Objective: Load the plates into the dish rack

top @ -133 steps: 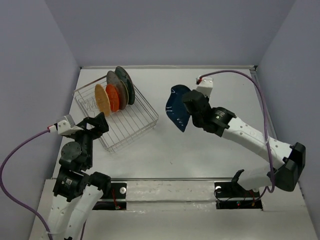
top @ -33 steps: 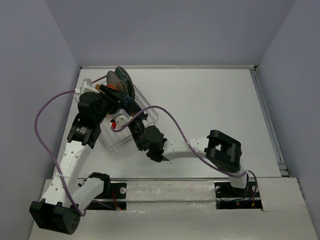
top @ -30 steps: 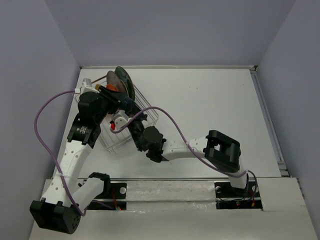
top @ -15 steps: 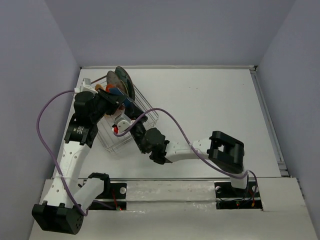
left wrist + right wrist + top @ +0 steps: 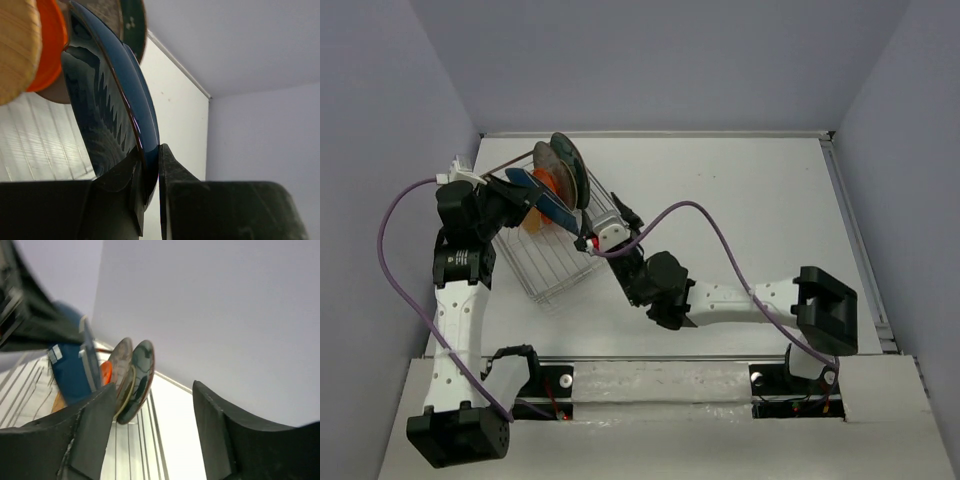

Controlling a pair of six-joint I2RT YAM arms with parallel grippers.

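My left gripper (image 5: 516, 190) is shut on the rim of the dark blue leaf-shaped plate (image 5: 546, 201), holding it on edge over the dish rack (image 5: 550, 272). In the left wrist view both fingers (image 5: 172, 175) pinch that blue plate (image 5: 105, 110) at the left gripper (image 5: 150, 153). Teal (image 5: 571, 165), grey (image 5: 548, 158) and orange (image 5: 553, 184) plates stand upright in the rack, with a tan plate (image 5: 17, 45) beside the orange one (image 5: 50, 45). My right gripper (image 5: 608, 222) stands open at the rack's right side, holding nothing; the right wrist view looks between its fingers (image 5: 90, 420) at the teal plate (image 5: 141, 374).
The wire rack sits at the table's back left, close to the left wall (image 5: 410, 150). My right arm (image 5: 720, 298) stretches above the table toward the rack. Its purple cable (image 5: 700, 215) arcs above the table's middle.
The right gripper has opened off the blue plate and drawn back to the right. The left gripper has shut on the plate and swung it back and left over the rack.
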